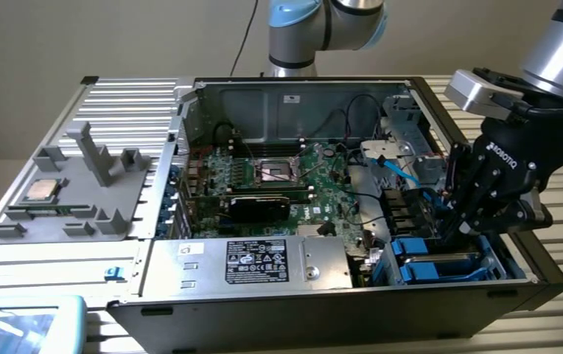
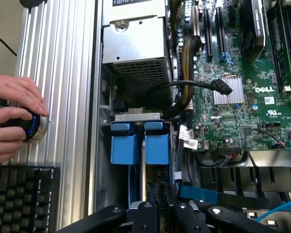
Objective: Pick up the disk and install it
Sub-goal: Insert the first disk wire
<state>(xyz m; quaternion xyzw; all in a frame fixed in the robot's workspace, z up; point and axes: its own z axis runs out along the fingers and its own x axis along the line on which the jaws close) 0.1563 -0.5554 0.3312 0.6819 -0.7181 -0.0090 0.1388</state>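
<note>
My gripper (image 1: 454, 234) reaches down into the drive bay at the front corner of the open PC case (image 1: 292, 324), on the exterior view's right. Its black fingers stand close together. In the wrist view a blue part of the case shows to the right of the fingertips of the gripper (image 2: 166, 195), low over the black bay slots (image 2: 242, 174). Two blue carrier tabs (image 2: 140, 148) with the disk, a silver strip, between them sit in the bay just beyond the fingertips.
A silver power supply (image 1: 261, 262) with a black label fills the case's front. The motherboard (image 1: 281, 181) and a blue cable (image 1: 399, 173) lie behind the bay. A grey fixture (image 1: 75, 199) holds a CPU chip (image 1: 40, 190). A person's hands (image 2: 12, 121) rest beside a keyboard (image 2: 24, 194).
</note>
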